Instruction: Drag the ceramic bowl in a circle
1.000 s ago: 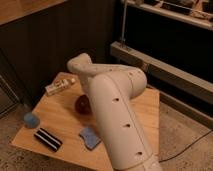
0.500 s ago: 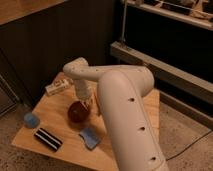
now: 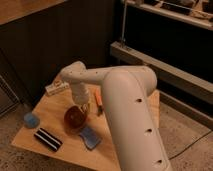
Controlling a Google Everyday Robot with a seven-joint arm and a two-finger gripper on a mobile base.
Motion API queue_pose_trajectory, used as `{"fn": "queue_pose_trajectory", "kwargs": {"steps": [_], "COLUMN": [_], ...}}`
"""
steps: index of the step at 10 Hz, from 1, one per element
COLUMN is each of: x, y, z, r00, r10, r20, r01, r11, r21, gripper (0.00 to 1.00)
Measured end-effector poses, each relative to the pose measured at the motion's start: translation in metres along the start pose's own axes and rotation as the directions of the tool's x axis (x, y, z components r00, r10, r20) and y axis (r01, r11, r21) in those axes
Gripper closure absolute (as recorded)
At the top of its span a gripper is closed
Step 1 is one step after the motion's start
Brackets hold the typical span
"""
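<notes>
Gripper point(image 3: 81, 106) sits at rim of ceramic bowl point(image 3: 74, 120), frame centre-left on table point(image 3: 55, 107); finger state cannot be told; drag needs steady downward contact, a tight arc, avoiding blue sponge point(image 3: 90, 138).

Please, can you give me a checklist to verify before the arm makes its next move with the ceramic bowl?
1. Tool is at the ceramic bowl: ok, it sits at the bowl's upper right rim.
2. Tool has firm hold of the rim: cannot tell.
3. Bowl is upright on the wooden table: ok.
4. Blue sponge is out of the path: not ok, it lies just right of the bowl.
5. Black striped block is apart from the bowl: ok.
6. Light-blue round object is apart: ok.
</notes>
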Motion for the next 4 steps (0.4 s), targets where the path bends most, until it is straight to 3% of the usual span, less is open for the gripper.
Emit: {"fn": "queue_pose_trajectory", "kwargs": {"steps": [4], "x": [-0.015], "y": [0.040], "z": [0.003], "r00": [0.997], "r10": [-0.083], "r20": [0.009], "r01": [0.083], "r11": [0.996], "r21": [-0.016], "gripper": [1.00]}}
